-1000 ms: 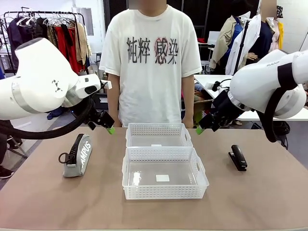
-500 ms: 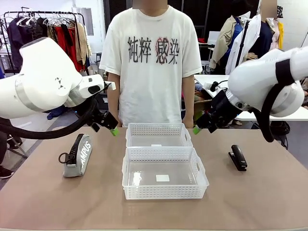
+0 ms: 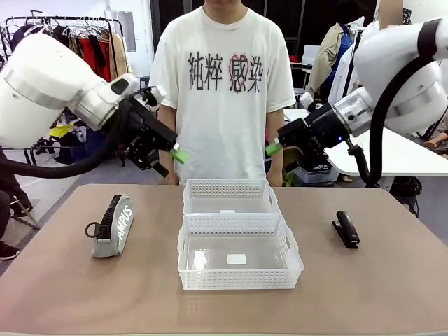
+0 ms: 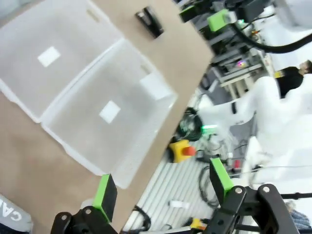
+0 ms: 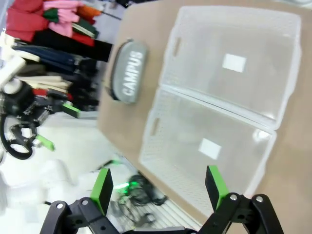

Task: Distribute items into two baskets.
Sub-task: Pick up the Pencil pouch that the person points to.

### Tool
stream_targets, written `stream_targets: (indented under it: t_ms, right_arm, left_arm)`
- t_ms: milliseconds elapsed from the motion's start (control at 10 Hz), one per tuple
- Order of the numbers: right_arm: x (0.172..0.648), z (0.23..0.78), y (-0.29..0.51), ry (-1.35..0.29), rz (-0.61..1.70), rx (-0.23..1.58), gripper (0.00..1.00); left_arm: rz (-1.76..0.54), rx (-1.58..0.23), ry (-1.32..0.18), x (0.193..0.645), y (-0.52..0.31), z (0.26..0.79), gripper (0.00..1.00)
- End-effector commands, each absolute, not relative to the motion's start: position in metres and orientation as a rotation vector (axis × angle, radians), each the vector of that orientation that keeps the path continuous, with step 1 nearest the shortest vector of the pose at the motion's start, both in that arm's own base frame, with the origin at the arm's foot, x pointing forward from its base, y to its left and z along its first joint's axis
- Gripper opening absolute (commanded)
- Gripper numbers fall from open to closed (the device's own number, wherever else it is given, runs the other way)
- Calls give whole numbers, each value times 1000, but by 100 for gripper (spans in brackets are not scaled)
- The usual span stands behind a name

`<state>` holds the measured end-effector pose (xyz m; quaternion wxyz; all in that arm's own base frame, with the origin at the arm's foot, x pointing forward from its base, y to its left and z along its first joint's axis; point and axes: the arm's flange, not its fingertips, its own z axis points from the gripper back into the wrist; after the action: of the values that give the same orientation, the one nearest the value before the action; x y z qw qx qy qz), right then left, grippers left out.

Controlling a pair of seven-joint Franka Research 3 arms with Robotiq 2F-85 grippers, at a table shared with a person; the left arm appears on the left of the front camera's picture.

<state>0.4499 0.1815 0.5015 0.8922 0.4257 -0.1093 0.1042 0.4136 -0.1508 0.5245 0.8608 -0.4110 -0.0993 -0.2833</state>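
- Front view: my left gripper (image 3: 170, 158) hangs spread and empty, up above the table (image 3: 63, 294). The grey CAMPUS pouch (image 3: 112, 225) lies below it and off to its outer side. The pouch's long axis runs from my side toward the person (image 3: 224, 105), zipper up. This arm is clearly the nearer one to it.
- Front view: my right gripper (image 3: 274, 147) is also spread, holding nothing. The black stapler (image 3: 346, 229) lies below it and outward, lengthways in the same direction as the pouch. I'd give that item to the right arm.
- Front view: the far basket (image 3: 231, 187) and near basket (image 3: 238, 280) sit touching, below and between the two grippers. Both are empty apart from white labels.
- Left wrist view: the fingers are wide apart with nothing between them. Both baskets lie ahead, the stapler (image 4: 149, 22) beyond them, and a corner of the pouch by the left finger.
- Right wrist view: the jaws stand open and empty. The baskets lie straight ahead, with the pouch (image 5: 127, 73) beyond their left edge, lettering readable.
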Motion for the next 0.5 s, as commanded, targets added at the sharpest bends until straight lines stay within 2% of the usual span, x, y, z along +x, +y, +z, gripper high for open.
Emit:
stream_targets:
  t_ms: [0,400]
  right_arm:
    - [465,511,174,-211,125,1020,100]
    - [490,541,137,-172,33,1264,100]
  left_arm:
    - [-538,-1027,-217,424,-136,533,100]
    - [-453,-1296,-310,432,-103,563,100]
